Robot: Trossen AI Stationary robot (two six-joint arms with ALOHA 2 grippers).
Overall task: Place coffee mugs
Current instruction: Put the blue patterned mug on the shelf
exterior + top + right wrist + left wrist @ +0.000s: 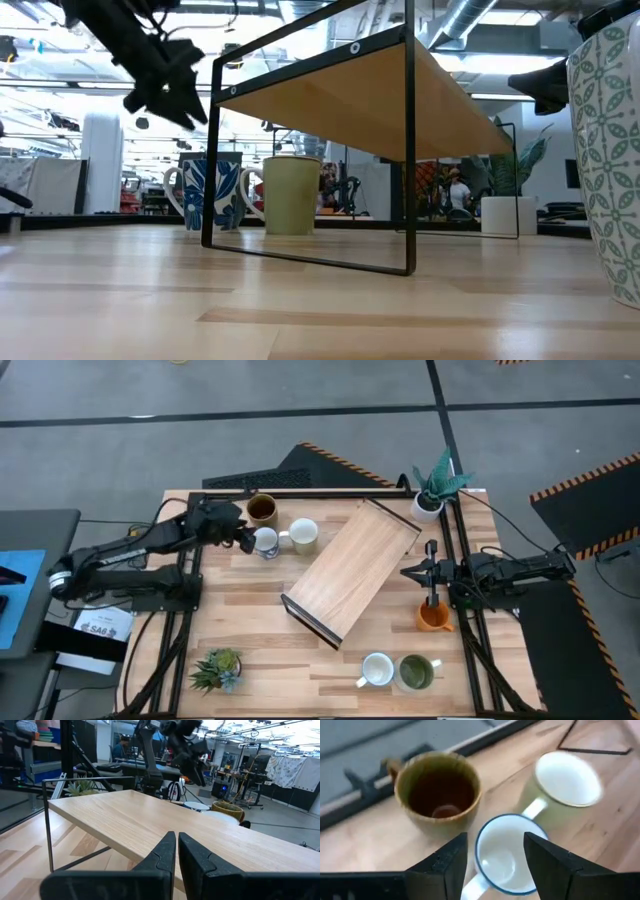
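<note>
At the far left corner of the tabletop [250, 620], the left hand [246, 538] hangs just above a blue-rimmed white mug [266, 542], its fingers [547, 862] spread apart on either side of the rim, so the mug looks about to be gripped. It stands close beside a dark brown mug [261, 509] and a pale mug [303, 535], which suggests this corner is where mugs are being gathered. An orange mug [433, 617], a white mug [377, 669] and an olive green mug [416, 673] wait on the right side, past the wooden shelf [352, 568]. Above the orange one, the right hand [431, 573] is pinched together, holding nothing
</note>
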